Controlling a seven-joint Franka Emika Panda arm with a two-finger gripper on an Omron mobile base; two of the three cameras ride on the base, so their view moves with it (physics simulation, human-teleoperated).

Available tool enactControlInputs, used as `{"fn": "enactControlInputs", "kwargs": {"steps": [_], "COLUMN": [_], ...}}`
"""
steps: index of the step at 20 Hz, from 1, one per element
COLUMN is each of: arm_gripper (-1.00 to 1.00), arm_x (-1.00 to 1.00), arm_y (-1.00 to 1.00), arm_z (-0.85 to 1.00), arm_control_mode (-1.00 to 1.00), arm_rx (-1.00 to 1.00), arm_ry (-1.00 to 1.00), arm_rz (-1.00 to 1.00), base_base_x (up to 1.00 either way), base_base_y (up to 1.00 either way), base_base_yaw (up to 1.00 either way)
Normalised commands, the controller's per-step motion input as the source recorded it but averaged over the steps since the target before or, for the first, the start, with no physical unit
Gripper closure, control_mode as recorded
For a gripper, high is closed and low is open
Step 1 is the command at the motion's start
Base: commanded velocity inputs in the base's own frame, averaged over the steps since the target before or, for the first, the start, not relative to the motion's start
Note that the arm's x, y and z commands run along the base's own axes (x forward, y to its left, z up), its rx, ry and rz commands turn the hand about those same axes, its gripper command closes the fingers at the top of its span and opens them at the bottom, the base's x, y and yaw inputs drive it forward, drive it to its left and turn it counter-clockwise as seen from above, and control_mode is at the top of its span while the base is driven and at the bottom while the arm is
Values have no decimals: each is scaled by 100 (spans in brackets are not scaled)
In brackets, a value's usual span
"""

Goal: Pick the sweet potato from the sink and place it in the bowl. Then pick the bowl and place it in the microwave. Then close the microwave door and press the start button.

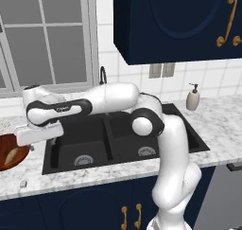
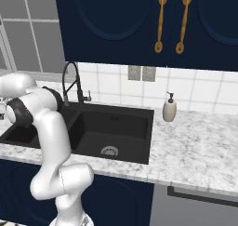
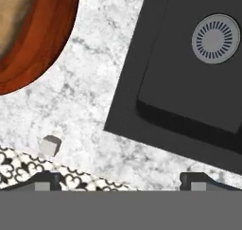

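potato [image 1: 12,154] in bowl [image 1: 5,163]

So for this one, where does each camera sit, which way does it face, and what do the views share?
Left base view: behind the arm's left, looking forward and down at the sink; the arm reaches left toward the bowl.
Right base view: behind its right, facing the sink and soap bottle; arm at left.
Hand view: on the hand, looking down at counter, bowl rim and sink corner; open fingertips at bottom.
Shared: all three see the sink; the left base and hand views, the bowl.
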Motion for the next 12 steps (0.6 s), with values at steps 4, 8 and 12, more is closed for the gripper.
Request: {"fn": "enactControlInputs", "kwargs": {"steps": [4,8,12], "arm_gripper": [-100,-100,-100], "arm_x": [28,58,56], "arm_y": [48,21,26], "arm_z": [-10,-37,-16], "arm_control_mode": [-100,-100,-100], "arm_rx": [17,13,21], "arm_ry": [-16,0,-2], "arm_rz": [-52,-43,-32], "base_base_x": [0,0,0], "base_base_y": [0,0,0], "base_base_yaw": [0,0,0]}}
